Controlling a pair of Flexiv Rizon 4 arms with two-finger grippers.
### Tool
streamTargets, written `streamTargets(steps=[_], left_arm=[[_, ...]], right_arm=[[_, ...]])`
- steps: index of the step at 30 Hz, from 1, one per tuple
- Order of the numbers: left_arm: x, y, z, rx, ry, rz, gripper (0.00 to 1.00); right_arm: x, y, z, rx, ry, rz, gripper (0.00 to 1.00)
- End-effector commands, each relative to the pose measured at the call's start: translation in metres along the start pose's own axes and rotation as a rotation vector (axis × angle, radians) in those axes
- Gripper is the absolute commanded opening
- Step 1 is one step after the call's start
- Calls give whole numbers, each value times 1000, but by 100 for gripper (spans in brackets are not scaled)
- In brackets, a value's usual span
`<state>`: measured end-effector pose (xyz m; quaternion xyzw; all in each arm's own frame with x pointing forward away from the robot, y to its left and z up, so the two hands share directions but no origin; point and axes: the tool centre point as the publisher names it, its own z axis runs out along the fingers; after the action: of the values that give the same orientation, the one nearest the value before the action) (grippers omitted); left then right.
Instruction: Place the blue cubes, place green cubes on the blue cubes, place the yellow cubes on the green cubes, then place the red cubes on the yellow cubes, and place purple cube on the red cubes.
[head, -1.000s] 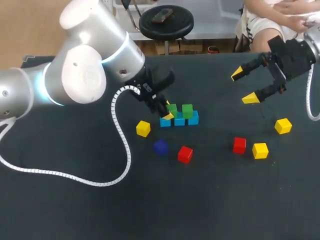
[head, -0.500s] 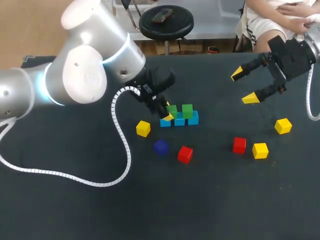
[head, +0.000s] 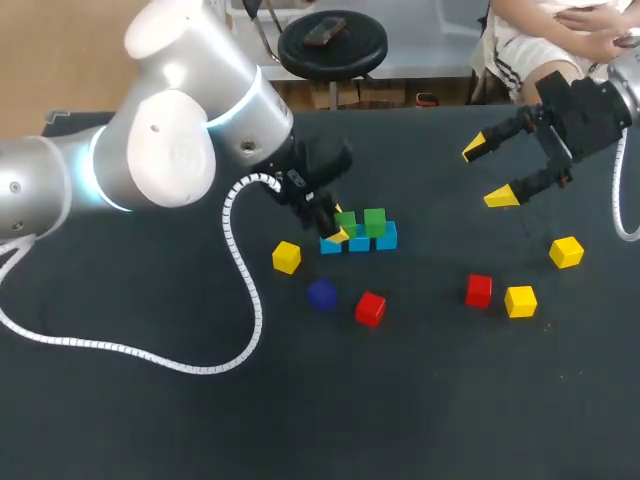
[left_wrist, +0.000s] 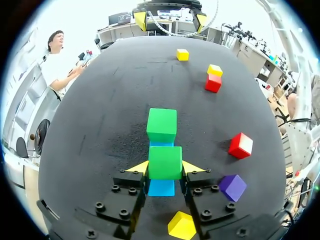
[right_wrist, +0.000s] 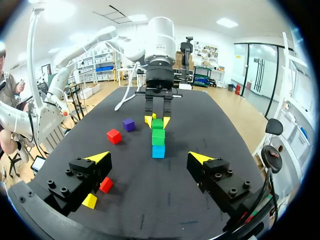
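We are pinching the green cube (left_wrist: 164, 161) with our left fingers (left_wrist: 138, 168); it is sitting across the end and middle blue cubes (left_wrist: 161, 188) on the bench (head: 150, 420). Our right fingers (head: 500, 197) are hanging spread wide, well apart.

Our left gripper (left_wrist: 165, 168) grips a green cube (left_wrist: 165, 160) down low; our right gripper (head: 487, 173) hangs raised, wide open.

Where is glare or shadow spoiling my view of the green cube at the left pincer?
Left wrist view: green cube in the left pincer evenly lit; washout lies beyond the table. Head view: bright highlights on the left arm shell, none on the cube. Right wrist view: flare sits above the table, cubes unaffected.
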<state>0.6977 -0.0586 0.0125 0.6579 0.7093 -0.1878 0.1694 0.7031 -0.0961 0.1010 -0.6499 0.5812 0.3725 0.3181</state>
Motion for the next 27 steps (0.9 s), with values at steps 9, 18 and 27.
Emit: streamTargets(steps=[9,18,27], left_arm=[[-1,4,0,4,-1,3,0],[0,4,1,4,0,2,0],[1,4,2,6,1,2,0]], right_arm=[[0,0,0,1,0,-1,100],[0,0,0,1,0,-1,100],[0,0,0,1,0,-1,100]])
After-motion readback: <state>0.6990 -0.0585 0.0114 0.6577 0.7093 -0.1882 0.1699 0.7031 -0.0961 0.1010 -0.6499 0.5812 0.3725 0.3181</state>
